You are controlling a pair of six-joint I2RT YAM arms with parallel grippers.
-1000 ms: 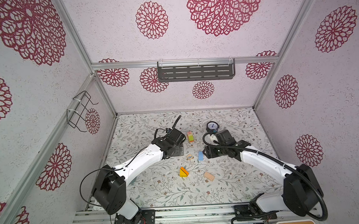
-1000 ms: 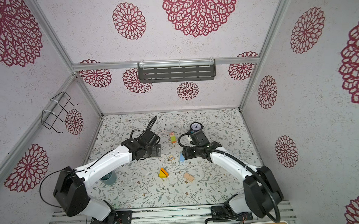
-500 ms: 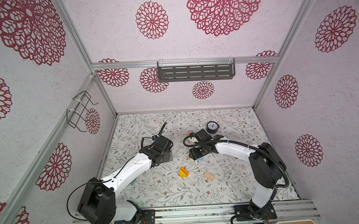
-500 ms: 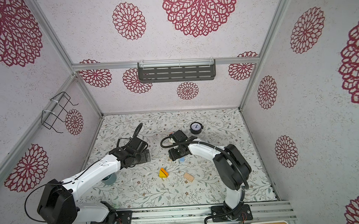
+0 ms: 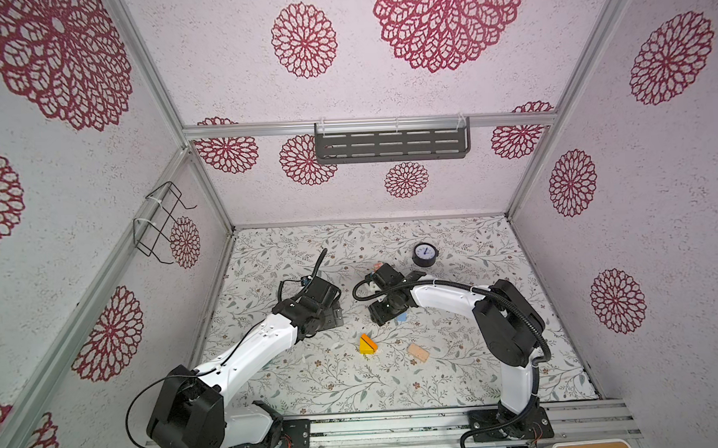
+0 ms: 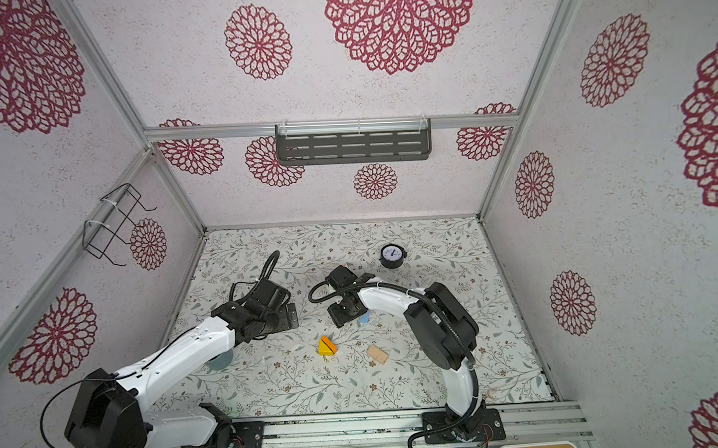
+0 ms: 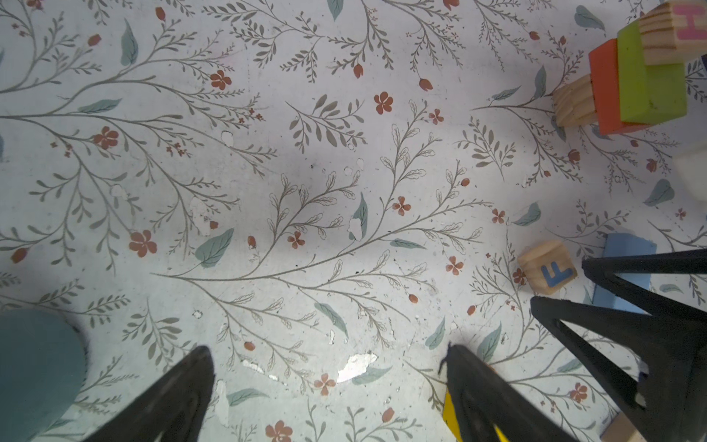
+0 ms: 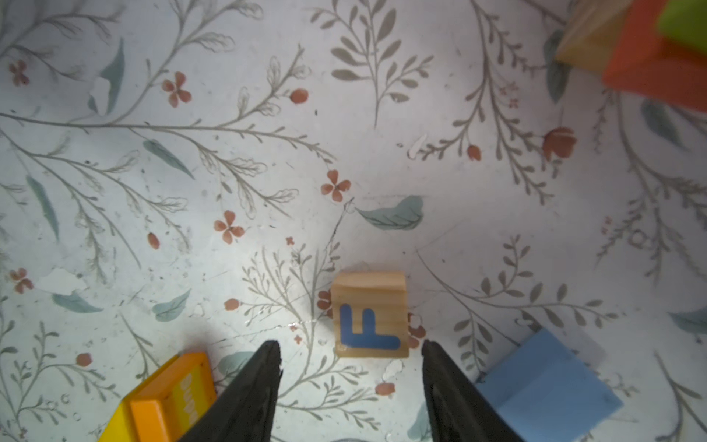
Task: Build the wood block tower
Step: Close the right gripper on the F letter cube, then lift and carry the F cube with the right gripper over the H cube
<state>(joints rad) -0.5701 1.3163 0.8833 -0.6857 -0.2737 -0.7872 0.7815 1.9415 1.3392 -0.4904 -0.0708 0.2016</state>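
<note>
Entry: tower (image 7: pixel 635 76) part-built, both claws empty.
Top view: yellow wedge (image 5: pixel 367 345) lies behind both claws, toward my bases. Left wrist: left claw (image 7: pixel 327 348) spread wide; tower well ahead. Right wrist: right claw (image 8: pixel 350 342) apart, F cube (image 8: pixel 369 315) just past its tips.

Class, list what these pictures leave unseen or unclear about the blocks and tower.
Tower top: cut off by the left wrist view's edge; blurred in the right wrist view.
Tower in both top views: mostly hidden behind the right arm.
F cube: hidden under the right arm in both top views.
Teal object: cut by the left wrist view's edge; unidentifiable.
</note>
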